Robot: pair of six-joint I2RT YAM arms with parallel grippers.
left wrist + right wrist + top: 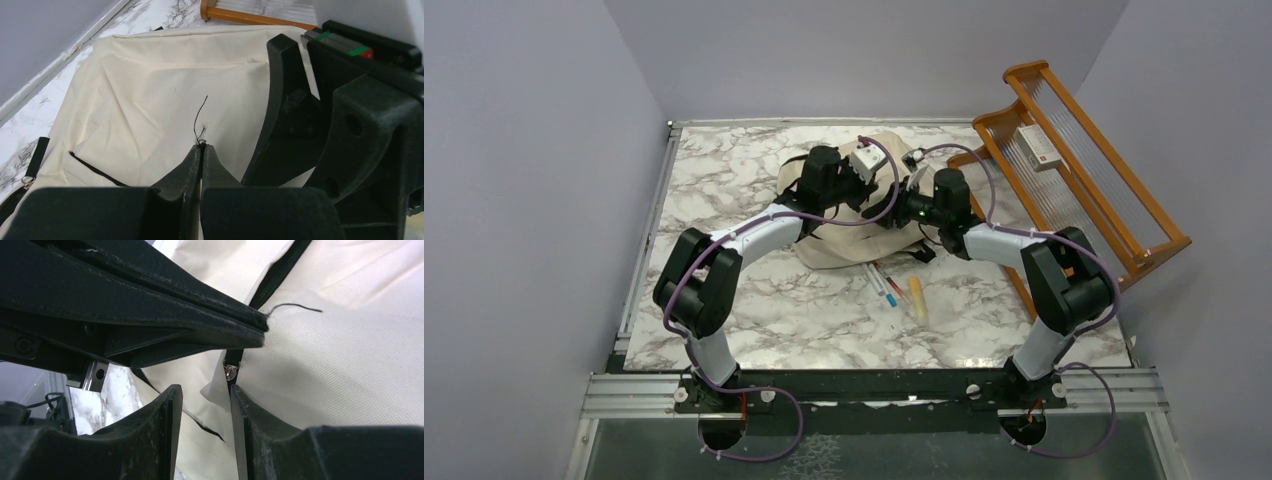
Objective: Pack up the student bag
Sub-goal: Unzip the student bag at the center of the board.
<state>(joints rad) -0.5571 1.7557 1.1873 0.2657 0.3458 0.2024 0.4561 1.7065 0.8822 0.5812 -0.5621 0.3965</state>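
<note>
Left fingers (201,151): I see them clenched, loose black thread (199,117) at tips.
Right fingers (204,390): parted, straddling beige fabric backpack (350,365) edge.

One student bag (844,248) is present. Just beside its near edge lie three thin pens (882,283) and one yellow stick (917,298). To the bag's right stands one wooden rack (1079,185), which carries one white box (1037,147).
</note>
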